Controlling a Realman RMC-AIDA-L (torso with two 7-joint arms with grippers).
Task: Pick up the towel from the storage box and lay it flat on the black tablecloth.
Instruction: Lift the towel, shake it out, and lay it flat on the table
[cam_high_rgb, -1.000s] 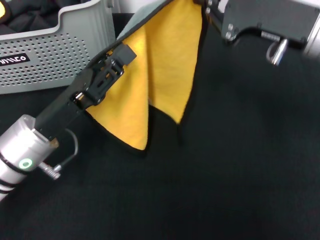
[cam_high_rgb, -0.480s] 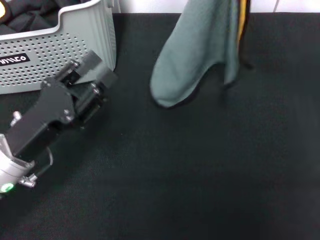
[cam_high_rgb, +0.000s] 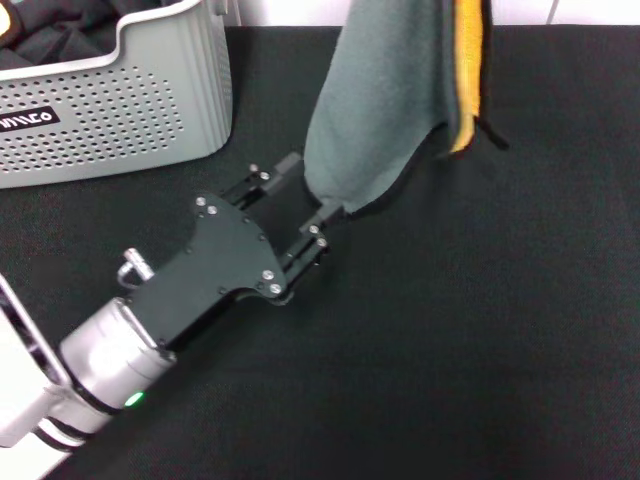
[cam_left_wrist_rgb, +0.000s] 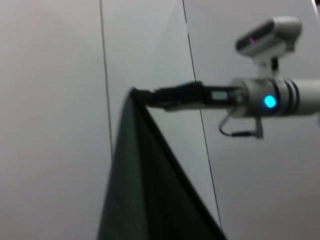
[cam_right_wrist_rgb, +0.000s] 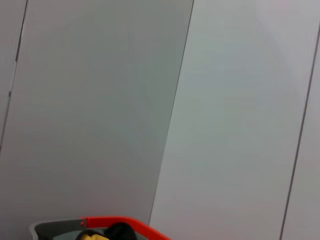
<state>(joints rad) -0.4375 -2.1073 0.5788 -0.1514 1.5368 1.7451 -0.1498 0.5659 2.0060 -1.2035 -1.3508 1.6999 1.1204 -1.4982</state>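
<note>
— Head view? — The towel (cam_high_rgb: 385, 110) hangs grey side out above the black tablecloth (cam_high_rgb: 480, 330); the left claw (cam_high_rgb: 300, 200), fingers apart, touches its lower corner, beside the storage box (cam_high_rgb: 110, 110).
— Left wrist? — The right claw (cam_left_wrist_rgb: 140, 96) is clamped on the towel's top corner.
— Right wrist? — Wall panels, and the storage box at the bottom edge.

The black tablecloth (cam_high_rgb: 470, 330) lies open across the lower right; the hanging towel (cam_high_rgb: 385, 110) and storage box (cam_high_rgb: 110, 110) block the top.

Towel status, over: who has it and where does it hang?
Right tool shut on the towel at its top corner, hanging above the black tablecloth. Left tool at its low corner. Nothing in the way.
</note>
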